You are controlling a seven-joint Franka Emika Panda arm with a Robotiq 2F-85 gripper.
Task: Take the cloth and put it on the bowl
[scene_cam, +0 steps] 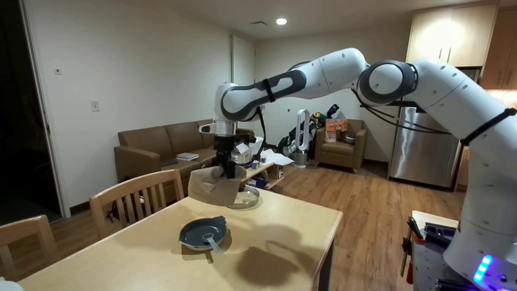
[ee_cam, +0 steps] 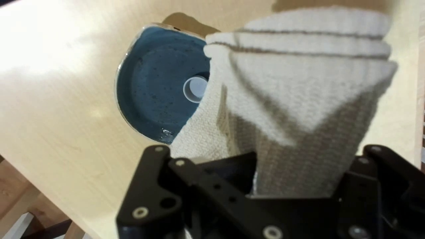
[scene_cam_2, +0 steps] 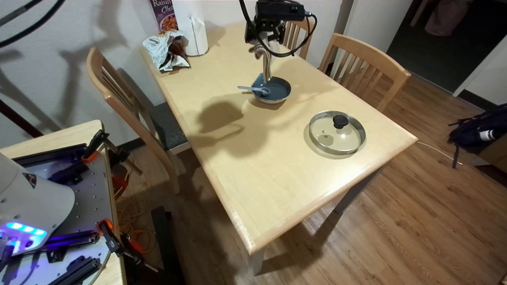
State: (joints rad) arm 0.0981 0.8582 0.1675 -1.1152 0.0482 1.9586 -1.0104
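Now we have the end effector [scene_cam: 229, 172] clamped on the cloth [ee_cam: 298, 83], its folds hanging in the air above the worktop [scene_cam_2: 277, 186] — and in the wrist view the bowl [ee_cam: 159, 86] sits at nine o'clock from it. We spot a spoon [scene_cam_2: 253, 89] in that bowl, handle poking out toward nine in an exterior view — with a glass lid [scene_cam_2: 332, 136] at four.
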